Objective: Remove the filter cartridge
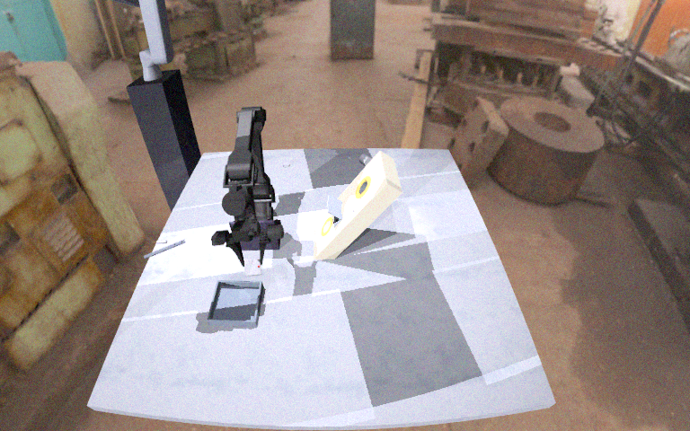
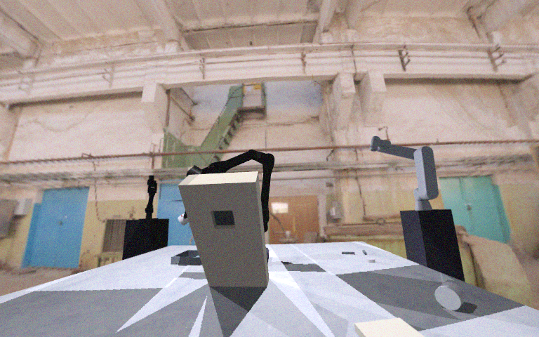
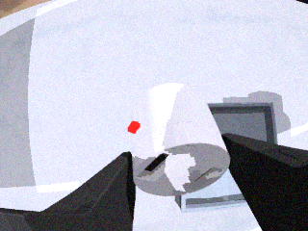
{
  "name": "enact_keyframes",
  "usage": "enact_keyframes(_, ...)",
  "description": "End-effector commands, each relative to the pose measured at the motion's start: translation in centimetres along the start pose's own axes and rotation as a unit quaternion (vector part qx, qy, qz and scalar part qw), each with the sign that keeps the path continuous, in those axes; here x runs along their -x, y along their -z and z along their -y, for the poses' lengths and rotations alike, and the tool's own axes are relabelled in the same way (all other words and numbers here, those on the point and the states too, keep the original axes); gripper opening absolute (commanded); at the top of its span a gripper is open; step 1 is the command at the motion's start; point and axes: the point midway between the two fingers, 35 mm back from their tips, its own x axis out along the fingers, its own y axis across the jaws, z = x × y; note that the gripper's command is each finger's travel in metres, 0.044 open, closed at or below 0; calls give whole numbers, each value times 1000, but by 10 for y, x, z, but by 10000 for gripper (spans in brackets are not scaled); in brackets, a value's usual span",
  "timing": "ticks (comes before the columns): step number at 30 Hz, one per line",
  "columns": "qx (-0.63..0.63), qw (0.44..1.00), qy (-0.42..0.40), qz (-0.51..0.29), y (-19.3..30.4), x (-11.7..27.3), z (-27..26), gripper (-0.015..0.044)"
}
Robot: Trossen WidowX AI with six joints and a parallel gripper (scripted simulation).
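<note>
The white filter cartridge (image 1: 252,269) (image 2: 182,218) (image 3: 161,115) is out of the panel, held in the air. My gripper (image 1: 252,263) (image 3: 177,152) is shut on it, one finger on each side. Its slotted face is toward the wrist camera, with a red mark on its side. The grey tray (image 1: 233,323) (image 2: 186,260) (image 3: 274,122) lies nearer the top camera than the gripper; in the wrist view it is partly hidden behind the cartridge and right finger. The cream service panel (image 1: 362,219) (image 2: 234,258) leans to the right in the top view, its round opening (image 1: 363,188) empty.
A dark block (image 1: 272,244) stands by the arm. A thin grey rod (image 1: 165,248) lies at the left edge. A grey cylinder (image 1: 364,159) (image 2: 448,297) lies behind the panel. Another arm (image 1: 158,35) (image 2: 427,175) stands on a black pedestal (image 1: 162,132) (image 2: 433,242) beyond the table.
</note>
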Motion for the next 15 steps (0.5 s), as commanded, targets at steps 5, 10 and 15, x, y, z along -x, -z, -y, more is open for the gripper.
enact_keyframes(5,-79,996,48,0,25,-33,47,0)
enact_keyframes(10,-129,989,77,-3,47,-51,72,0)
enact_keyframes(15,-153,984,91,-5,59,-59,83,0)
